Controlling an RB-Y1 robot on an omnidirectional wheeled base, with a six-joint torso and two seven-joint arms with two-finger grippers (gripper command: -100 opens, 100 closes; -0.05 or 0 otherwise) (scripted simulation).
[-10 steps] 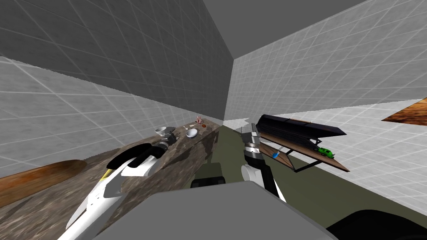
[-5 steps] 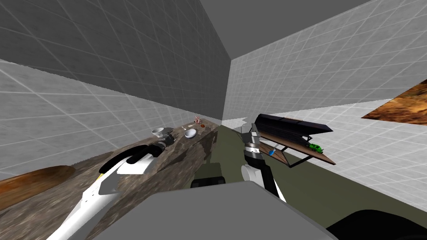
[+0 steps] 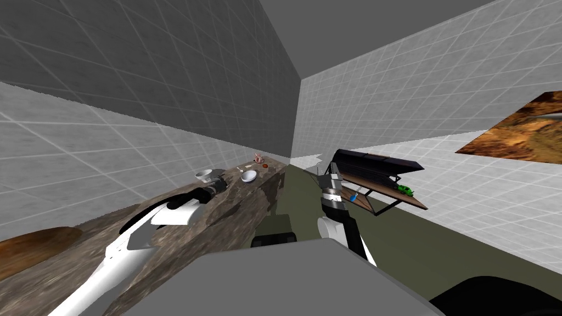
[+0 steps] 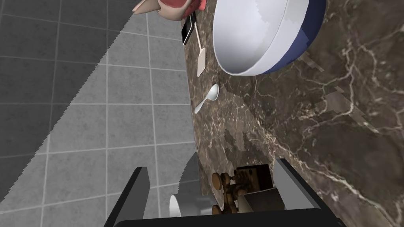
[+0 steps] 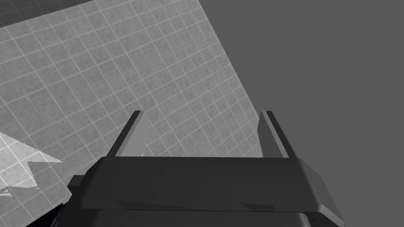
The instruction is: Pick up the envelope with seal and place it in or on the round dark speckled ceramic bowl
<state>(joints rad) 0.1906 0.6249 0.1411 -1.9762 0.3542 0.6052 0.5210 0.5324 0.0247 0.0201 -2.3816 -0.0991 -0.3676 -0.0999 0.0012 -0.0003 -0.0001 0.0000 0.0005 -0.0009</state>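
Note:
My left gripper (image 4: 211, 165) (image 3: 221, 180) hangs open over the brown marbled counter (image 4: 335, 118). A small brown object with round knobs (image 4: 236, 185) lies between the finger bases; I cannot tell whether it is the envelope. Ahead of the fingers stands a round bowl (image 4: 256, 35) (image 3: 249, 176), white inside and dark blue outside. A flat tan piece (image 4: 201, 61) lies beside that bowl near the counter's wall edge. My right gripper (image 5: 201, 114) (image 3: 331, 178) is open and raised in front of my chest, holding nothing.
A white spoon (image 4: 207, 98) lies on the near side of the bowl, a dark phone (image 4: 188, 29) and a pink figure (image 4: 169, 6) past it. A second pale bowl (image 3: 204, 175) sits by the wall beside my left gripper. To the right, a black-lidded grill (image 3: 384, 189) carries a green toy (image 3: 405, 190).
The whole head picture has swung a little, so the grill and counter things sit further left. My left arm has shifted slightly to the left. Both grippers stay open.

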